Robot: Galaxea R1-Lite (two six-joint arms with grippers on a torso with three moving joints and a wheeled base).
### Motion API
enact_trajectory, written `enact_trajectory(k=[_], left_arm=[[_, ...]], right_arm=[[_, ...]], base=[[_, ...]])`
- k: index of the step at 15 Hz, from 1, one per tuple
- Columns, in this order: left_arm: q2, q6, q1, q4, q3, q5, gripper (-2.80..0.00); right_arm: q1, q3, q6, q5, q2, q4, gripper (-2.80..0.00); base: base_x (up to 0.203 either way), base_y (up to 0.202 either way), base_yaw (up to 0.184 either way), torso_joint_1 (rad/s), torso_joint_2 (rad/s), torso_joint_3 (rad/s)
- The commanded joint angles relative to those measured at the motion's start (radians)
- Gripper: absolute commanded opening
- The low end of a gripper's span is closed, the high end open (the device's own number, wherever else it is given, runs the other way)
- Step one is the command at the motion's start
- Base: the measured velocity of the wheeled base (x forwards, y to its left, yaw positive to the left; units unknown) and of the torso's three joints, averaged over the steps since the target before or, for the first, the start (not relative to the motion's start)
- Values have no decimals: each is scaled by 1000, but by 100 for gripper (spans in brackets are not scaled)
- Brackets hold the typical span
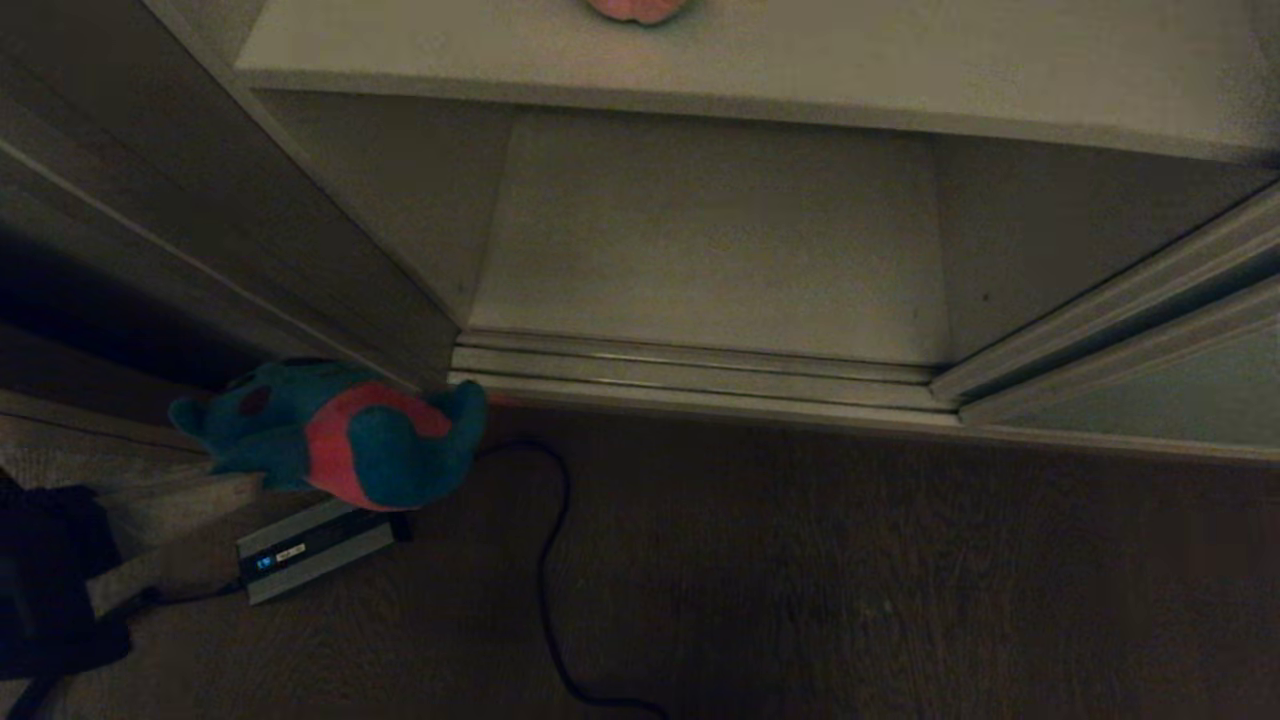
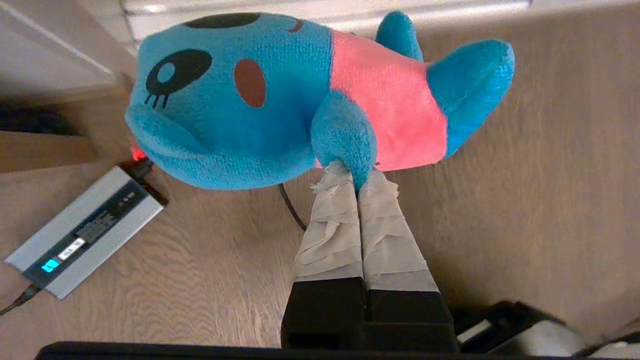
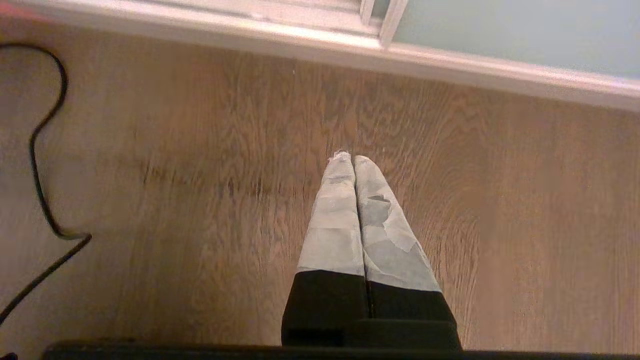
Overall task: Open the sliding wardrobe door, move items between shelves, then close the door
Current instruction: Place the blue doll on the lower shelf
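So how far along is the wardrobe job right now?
Done: the door is slid open, baring the lower shelf. In hand: the left gripper is shut on a limb of the blue toy, carrying it above the floor beside the opening. The pink toy sits on the upper shelf. The right gripper hangs shut over the floor. Left: placing the blue toy, any other moves, closing the door.

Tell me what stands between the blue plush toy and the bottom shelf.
Nothing visible does. The left end effector is shut on the blue plush toy above the floor, left of the bare bottom shelf, whose opening stands clear.
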Motion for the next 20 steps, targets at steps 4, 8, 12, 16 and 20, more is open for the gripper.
enact_trajectory(k=[4,8,12,16,20], left_arm=[[73,35,-22,0,-1,-2,-280],[120,103,-47,-2,-20,-2,-280],[164,146,-72,-8,-28,-2,-280],[246,174,-101,-55,-57,-2,-280],[362,168,-106,-61,-176,-2,-280]], right_arm=[[0,5,0,-1,0,0,-280],[0,5,0,-1,0,0,-280],[0,5,0,-1,0,0,-280],[0,5,0,-1,0,0,-280],[0,5,0,-1,0,0,-280]], base=[[0,0,0,3,0,-197],[0,0,0,1,2,-197],[0,0,0,3,1,-198],[0,0,0,3,5,-200],[0,0,0,4,4,-159]])
